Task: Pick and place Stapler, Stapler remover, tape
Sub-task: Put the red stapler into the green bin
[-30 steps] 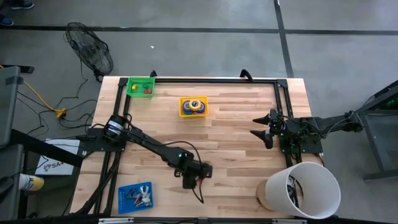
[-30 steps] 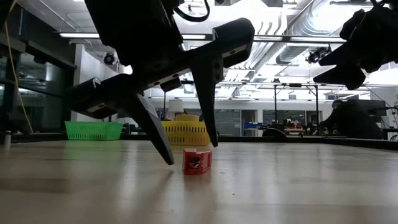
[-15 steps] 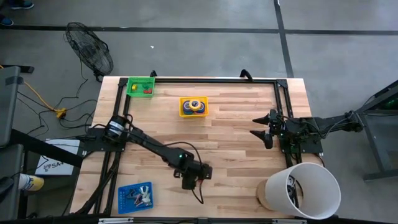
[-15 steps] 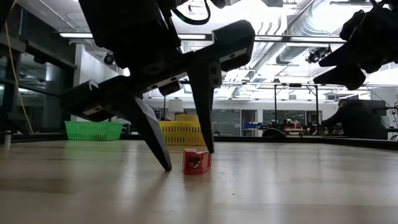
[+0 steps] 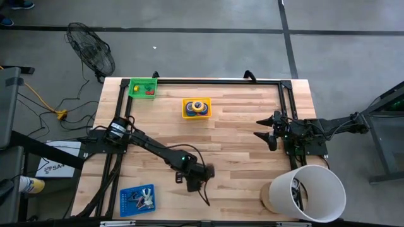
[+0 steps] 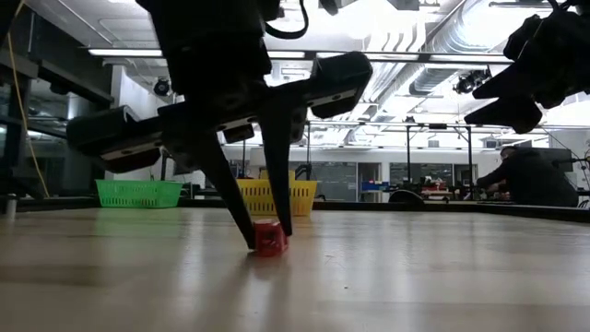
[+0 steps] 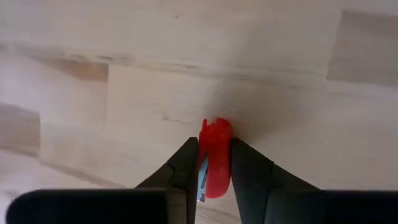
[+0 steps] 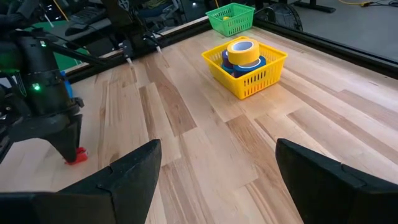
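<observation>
Where the left gripper [image 6: 261, 235] meets the desk [image 5: 240, 120], a small red piece [image 7: 214, 155], probably the staple remover though it is too small to tell, sits pinched between both fingers [image 7: 249, 171] on the wood, near the front edge and left of centre. Its fingertips reach down to the board on either side of the piece. Behind it, toward the back of the desk, a yellow basket [image 8: 273, 62] holds the tape [image 8: 242, 52]: a yellow-orange roll stacked on a blue one. Further back, at the left rear corner, stands a green basket [image 5: 134, 85]. A blue tray [image 5: 126, 194] lies at the front left corner. Well apart on the right side, the right gripper [image 5: 264, 135] hovers above the desk with its fingers spread wide and nothing between them. A white bucket [image 5: 328, 180] stands at the front right.
</observation>
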Available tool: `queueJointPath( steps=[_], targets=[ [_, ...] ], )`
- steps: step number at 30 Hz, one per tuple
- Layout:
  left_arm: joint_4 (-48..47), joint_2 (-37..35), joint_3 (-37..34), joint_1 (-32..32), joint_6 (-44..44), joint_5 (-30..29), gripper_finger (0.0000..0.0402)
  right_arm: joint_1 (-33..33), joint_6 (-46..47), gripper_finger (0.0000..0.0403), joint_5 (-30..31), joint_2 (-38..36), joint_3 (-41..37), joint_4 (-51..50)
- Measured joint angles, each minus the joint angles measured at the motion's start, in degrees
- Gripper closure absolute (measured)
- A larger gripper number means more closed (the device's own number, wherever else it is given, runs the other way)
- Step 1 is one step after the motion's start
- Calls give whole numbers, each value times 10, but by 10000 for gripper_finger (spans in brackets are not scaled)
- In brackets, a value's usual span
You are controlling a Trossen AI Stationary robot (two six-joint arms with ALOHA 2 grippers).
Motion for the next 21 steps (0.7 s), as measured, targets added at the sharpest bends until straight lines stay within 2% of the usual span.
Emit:
queueJointPath(
  steps=[6, 15, 21],
  targets=[
    [-4, 0, -1, 0, -108, -1, 322, 0, 0, 96, 0, 0, 0, 0],
    [-4, 0, -1, 0, -343, 7, 326, 0, 0, 96, 0, 0, 0, 0],
    [-20, 0, -1, 1, -392, 14, 341, 0, 0, 96, 0, 0, 0, 0]
  ],
)
